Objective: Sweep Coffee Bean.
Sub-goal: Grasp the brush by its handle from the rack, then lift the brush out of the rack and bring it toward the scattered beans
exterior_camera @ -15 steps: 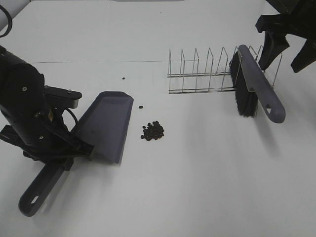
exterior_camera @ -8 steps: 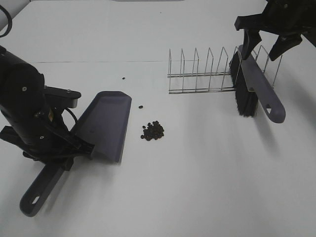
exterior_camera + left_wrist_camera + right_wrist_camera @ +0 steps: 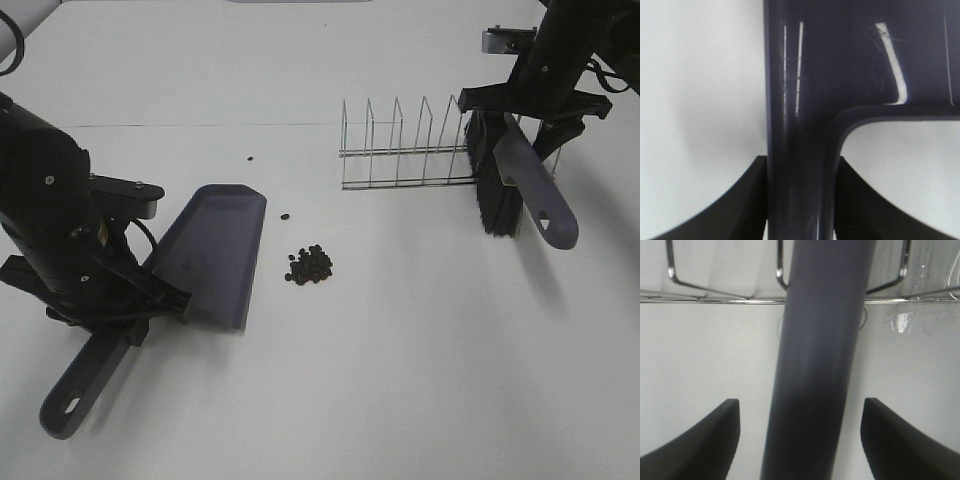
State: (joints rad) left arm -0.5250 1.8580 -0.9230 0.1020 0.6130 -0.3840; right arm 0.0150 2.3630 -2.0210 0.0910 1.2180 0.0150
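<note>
Beans in one small pile on the white counter point(image 3: 420, 390), with two strays lying farther back.
The tiny dark brown-black oval coffee beans point(image 3: 311, 266) lay near the grey-purple plastic dustpan point(image 3: 215, 250), not touching it. The left tool point(image 3: 801, 170) was clamped on the dustpan handle. The right tool point(image 3: 800, 412) was spread apart, straddling the handle of the grey-purple black-bristled brush point(image 3: 522, 180) without contact, at the chrome wire rack point(image 3: 400, 152).
</note>
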